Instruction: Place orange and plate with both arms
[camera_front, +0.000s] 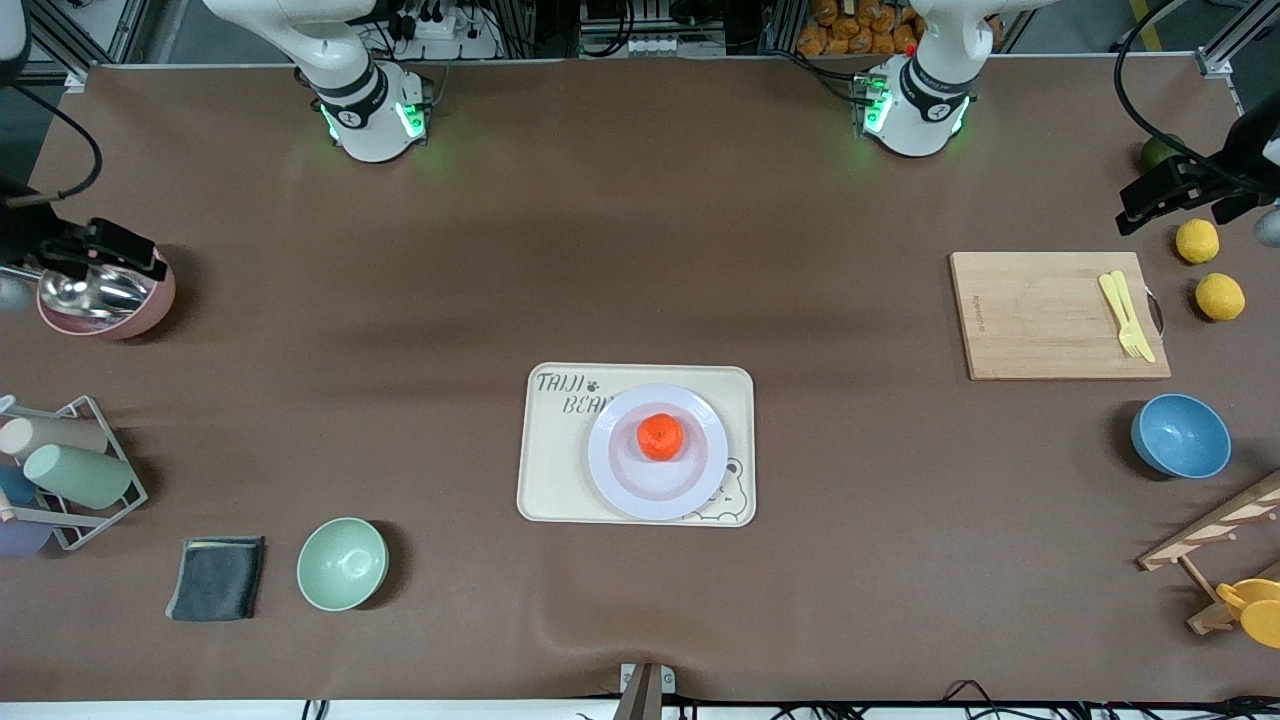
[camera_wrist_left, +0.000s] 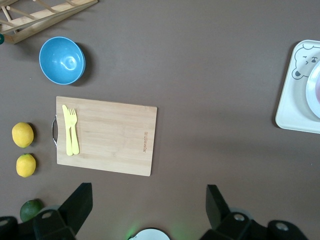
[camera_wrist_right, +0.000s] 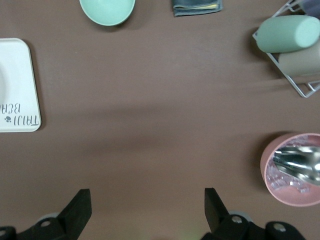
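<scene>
The orange (camera_front: 660, 437) sits in the middle of the pale plate (camera_front: 615, 470). The plate lies on the cream bear tray (camera_front: 545, 480) at the table's centre. My left gripper (camera_front: 1160, 192) is open and empty, raised over the left arm's end of the table beside the lemons. In the left wrist view its fingers (camera_wrist_left: 80, 205) stand wide apart, and the plate's edge (camera_wrist_left: 316, 90) shows on the tray (camera_wrist_left: 295, 112). My right gripper (camera_front: 100, 255) is open and empty, raised over the pink bowl (camera_front: 110, 310). The right wrist view shows its gripper (camera_wrist_right: 146, 207) over bare mat.
A wooden cutting board (camera_front: 1040, 315) with yellow cutlery (camera_front: 1125, 315), two lemons (camera_front: 1197, 241), a green fruit (camera_front: 1158, 150), a blue bowl (camera_front: 1180, 436) and a wooden rack (camera_front: 1215, 530) are at the left arm's end. A green bowl (camera_front: 342, 563), grey cloth (camera_front: 217, 577) and cup rack (camera_front: 70, 470) are at the right arm's end.
</scene>
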